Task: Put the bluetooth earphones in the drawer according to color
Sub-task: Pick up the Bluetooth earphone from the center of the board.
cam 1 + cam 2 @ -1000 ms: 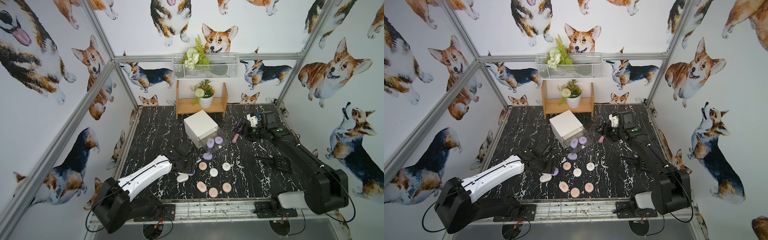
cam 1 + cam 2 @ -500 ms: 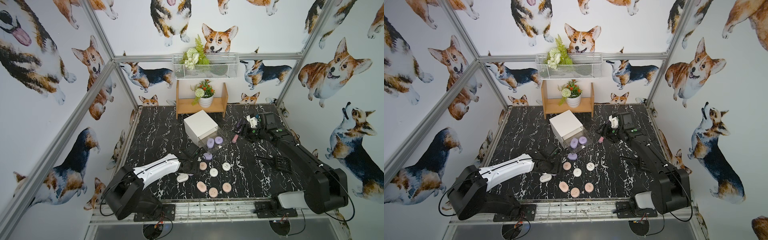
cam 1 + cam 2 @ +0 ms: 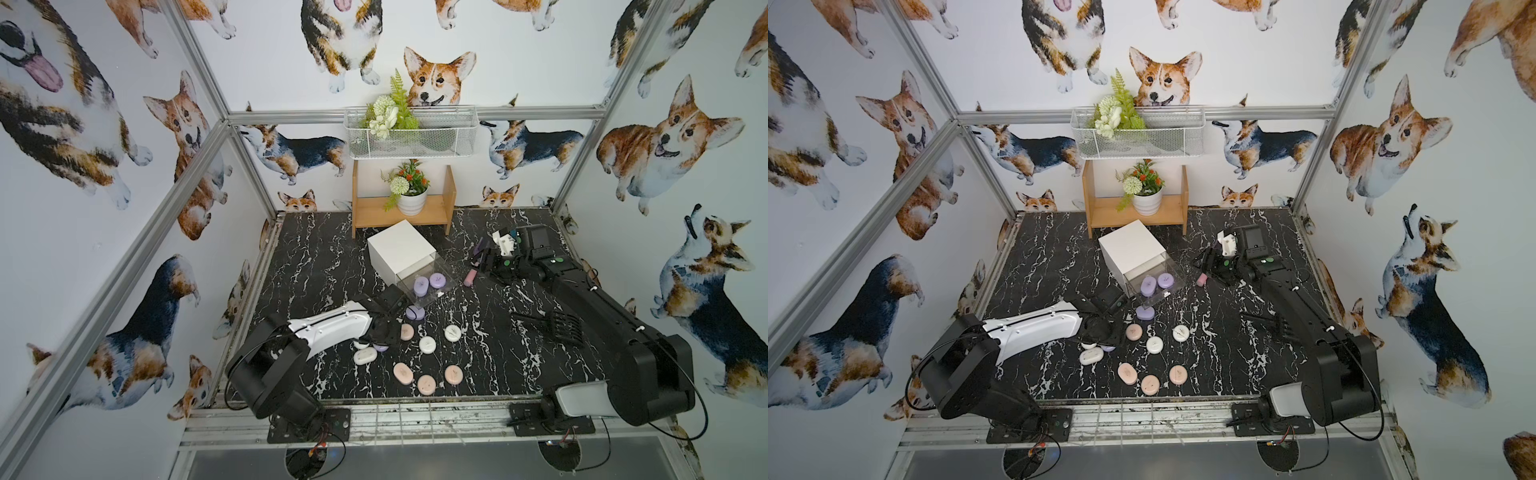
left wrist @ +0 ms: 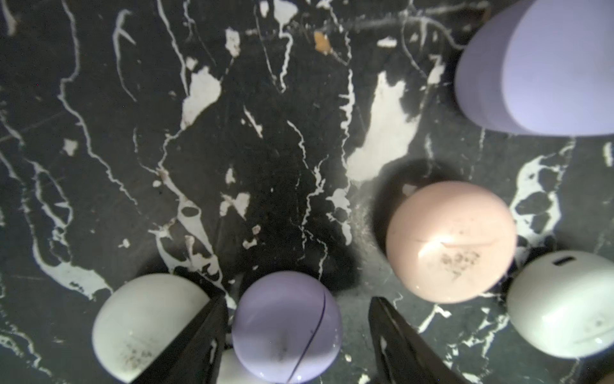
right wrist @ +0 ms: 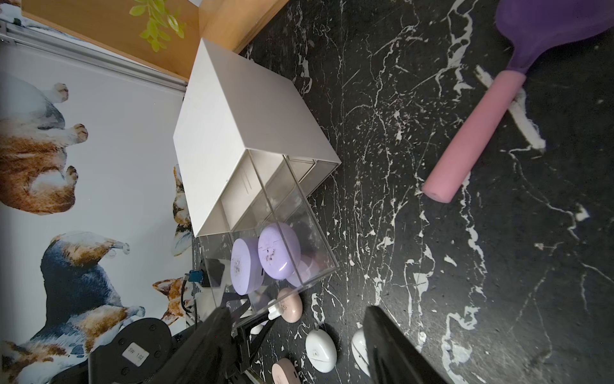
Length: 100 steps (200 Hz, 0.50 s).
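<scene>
The drawer (image 3: 401, 249) (image 5: 246, 133) is a white cabinet; its top clear tray (image 3: 446, 286) is pulled out with two lilac bluetooth earphones (image 3: 420, 286) (image 5: 277, 249) inside. Several pink, white and lilac cases lie on the black marble table (image 3: 316, 266) in front. My left gripper (image 3: 380, 338) (image 4: 296, 299) is down over a lilac case (image 4: 287, 327) (image 3: 1108, 348); its jaws straddle the case, one finger (image 4: 212, 319) against it, a gap at the other. A white case (image 4: 146, 322) lies just outside that finger. My right gripper (image 3: 484, 259) (image 5: 295, 310) is open and empty at the back right.
A purple-and-pink toy spatula (image 3: 471, 276) (image 5: 475, 139) lies by the right gripper. A black comb-like tool (image 3: 561, 326) lies on the right. A wooden shelf (image 3: 440, 210) with a potted plant and a wire basket (image 3: 409, 141) stand at the back wall.
My left gripper has moved a little right and down over the lilac case, and its jaws have narrowed. The right arm has not moved.
</scene>
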{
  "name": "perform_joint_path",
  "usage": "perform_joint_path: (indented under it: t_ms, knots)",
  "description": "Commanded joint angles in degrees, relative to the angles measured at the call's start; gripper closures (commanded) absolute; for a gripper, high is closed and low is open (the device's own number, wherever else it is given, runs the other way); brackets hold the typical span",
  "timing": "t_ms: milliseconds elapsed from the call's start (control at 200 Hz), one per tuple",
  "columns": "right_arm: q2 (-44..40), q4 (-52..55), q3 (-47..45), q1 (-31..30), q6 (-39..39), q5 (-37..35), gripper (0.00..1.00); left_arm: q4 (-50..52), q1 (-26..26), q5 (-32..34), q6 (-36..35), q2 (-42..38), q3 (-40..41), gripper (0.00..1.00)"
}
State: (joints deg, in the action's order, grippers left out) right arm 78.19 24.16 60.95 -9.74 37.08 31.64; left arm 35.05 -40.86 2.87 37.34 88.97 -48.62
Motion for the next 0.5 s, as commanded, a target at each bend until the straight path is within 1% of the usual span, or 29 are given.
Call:
perform_joint_path:
  t_ms: [0,300,435,495]
  knots:
    - [0.2,-1.03,-0.13,-0.02,-0.56,0.1,0.32,1.05,0.06,1.5,-0.74,1.0,-0.66,0.29]
    - [0.66,-1.49,-0.33,-0.02,-0.34,0.41,0.32,2.5,-0.12,2.0,-1.37,2.35,-0.69,0.39]
    - [0.48,-1.49,-0.39,-0.02,-0.27,0.51,0.32,3.64,-0.38,2.57,-1.66,1.53,-0.75,0.51]
    - [0.4,-1.49,-0.48,-0.02,-0.35,0.45,0.32,5.06,-0.45,3.13,-1.72,0.27,-1.39,0.55]
